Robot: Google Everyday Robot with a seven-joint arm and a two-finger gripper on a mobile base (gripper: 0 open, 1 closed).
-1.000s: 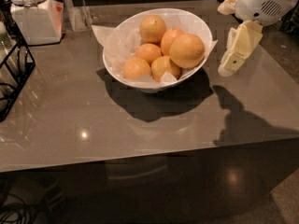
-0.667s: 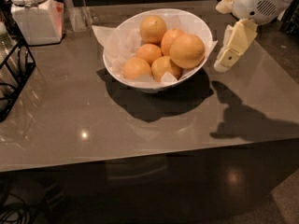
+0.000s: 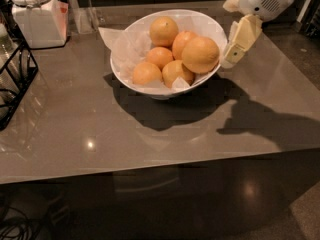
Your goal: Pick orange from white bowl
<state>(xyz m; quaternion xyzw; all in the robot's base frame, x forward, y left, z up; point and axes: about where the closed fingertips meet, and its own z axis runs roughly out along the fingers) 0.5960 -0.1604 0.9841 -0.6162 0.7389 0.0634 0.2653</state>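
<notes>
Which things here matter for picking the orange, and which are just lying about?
For the job: orange, white bowl, gripper just right of the bowl's rim.
Lying about: smaller fruits in the bowl, lidded jar, black wire rack.

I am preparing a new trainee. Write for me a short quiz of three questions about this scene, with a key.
1. True or false: the gripper holds the orange.
2. Where is the gripper? A) inside the white bowl; B) just outside its rim, beside the orange; C) over the lidded jar.
3. Fill in: the bowl contains ___ fruits.
Key: 1 false; 2 B; 3 six.
</notes>
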